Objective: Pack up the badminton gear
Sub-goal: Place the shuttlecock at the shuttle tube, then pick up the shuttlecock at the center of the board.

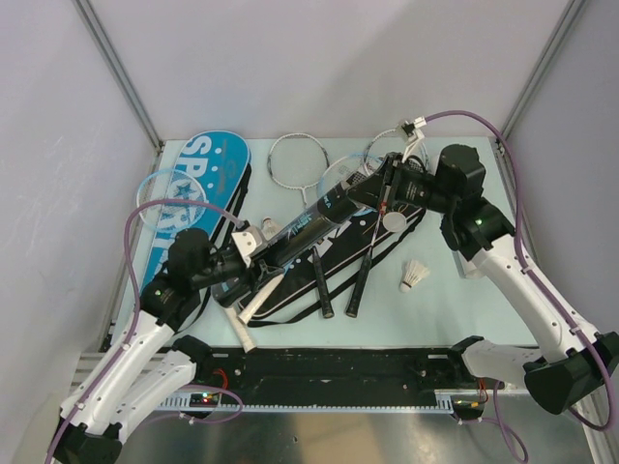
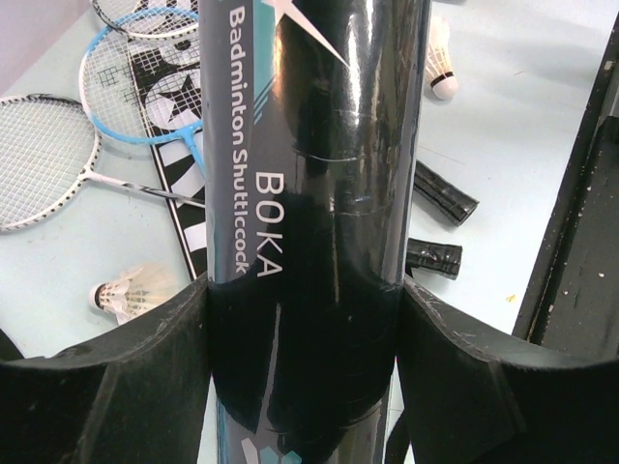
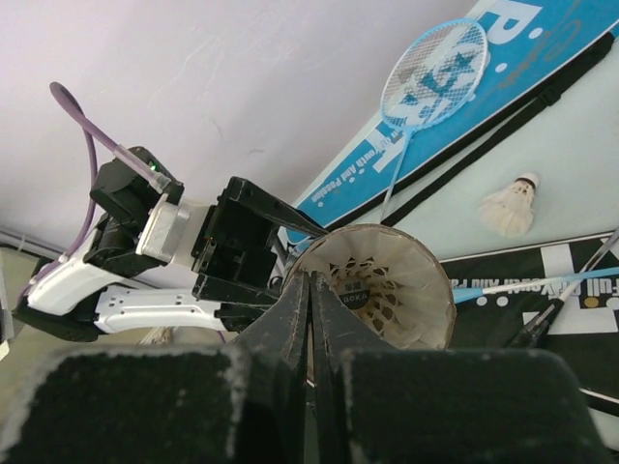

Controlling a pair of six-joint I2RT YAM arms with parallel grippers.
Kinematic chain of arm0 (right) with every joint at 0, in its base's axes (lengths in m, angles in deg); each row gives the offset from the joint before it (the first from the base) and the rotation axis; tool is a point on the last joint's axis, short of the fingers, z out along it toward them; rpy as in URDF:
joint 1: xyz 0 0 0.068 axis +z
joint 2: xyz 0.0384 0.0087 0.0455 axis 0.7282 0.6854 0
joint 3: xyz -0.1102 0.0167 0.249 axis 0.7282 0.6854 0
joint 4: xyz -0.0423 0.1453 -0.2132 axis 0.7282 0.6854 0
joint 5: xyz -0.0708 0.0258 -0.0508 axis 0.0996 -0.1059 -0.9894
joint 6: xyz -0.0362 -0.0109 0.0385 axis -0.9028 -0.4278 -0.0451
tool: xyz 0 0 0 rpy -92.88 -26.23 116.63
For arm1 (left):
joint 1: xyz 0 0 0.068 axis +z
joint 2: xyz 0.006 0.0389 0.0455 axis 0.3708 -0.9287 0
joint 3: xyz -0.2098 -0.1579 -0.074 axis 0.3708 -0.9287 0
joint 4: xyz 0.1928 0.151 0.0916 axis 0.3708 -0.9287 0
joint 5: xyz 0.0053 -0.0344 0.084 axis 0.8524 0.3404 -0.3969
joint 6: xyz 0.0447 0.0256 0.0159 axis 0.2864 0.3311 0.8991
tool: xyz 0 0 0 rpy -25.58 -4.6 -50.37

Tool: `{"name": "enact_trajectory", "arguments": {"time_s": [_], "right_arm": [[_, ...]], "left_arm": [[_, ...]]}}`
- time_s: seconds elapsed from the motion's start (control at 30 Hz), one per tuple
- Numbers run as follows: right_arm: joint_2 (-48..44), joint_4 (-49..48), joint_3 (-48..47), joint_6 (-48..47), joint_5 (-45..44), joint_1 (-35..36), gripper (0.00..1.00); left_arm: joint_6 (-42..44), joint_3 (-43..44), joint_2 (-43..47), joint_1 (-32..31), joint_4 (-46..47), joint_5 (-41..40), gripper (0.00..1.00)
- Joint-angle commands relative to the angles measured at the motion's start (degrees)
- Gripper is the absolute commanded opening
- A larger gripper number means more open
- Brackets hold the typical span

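Shuttle tube (image 1: 309, 224) sits clamped in the left pincer (image 2: 305, 329), tilted over the middle of the surface (image 1: 455, 314), apparently so the right pincer (image 3: 311, 319), fingers pressed together, can seat shuttlecocks (image 3: 372, 288) inside its mouth.

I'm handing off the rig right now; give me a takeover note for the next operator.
Left end effector: shut on the black shuttle tube, held tilted over the table.
Right end effector: shut, tips at the tube's open mouth.
Done: some shuttlecocks sit in the tube.
To do: one loose shuttlecock right of the black bag, another by the tube; rackets lying out; blue bag at far left.
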Motion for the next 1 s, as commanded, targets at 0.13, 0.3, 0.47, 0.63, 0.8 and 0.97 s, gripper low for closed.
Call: {"name": "enact_trajectory", "arguments": {"time_s": [0.13,0.3,0.47,0.63,0.8,0.97], "right_arm": [[-1.7,-0.7,0.8,7.4,7.8,-4.1,0.27],[-4.6,-2.5,0.8,10.1,8.6,-11.7,0.55],[-5.2,0.0,0.8,8.5,9.2,-19.1,0.65],[-4.0,12.3,0.9,-3.7,1.5,-23.8,0.68],[0.5,26.5,0.9,-18.0,-10.4,-26.0,0.69],[8.6,34.8,0.9,-26.9,-14.4,-26.6,0.70]], "left_arm": [[-1.3,0.4,2.4,-0.4,9.3,-1.5,0.35],[-1.9,-0.2,2.4,-0.4,9.3,-3.2,0.36],[-2.3,-0.3,3.0,-0.5,9.3,-3.9,0.36],[-2.6,0.4,4.4,-0.4,9.3,-2.6,0.36],[-3.7,0.7,5.1,-0.4,9.5,-0.6,0.36],[-4.5,0.4,5.5,-0.6,10.6,1.9,0.36]]}}
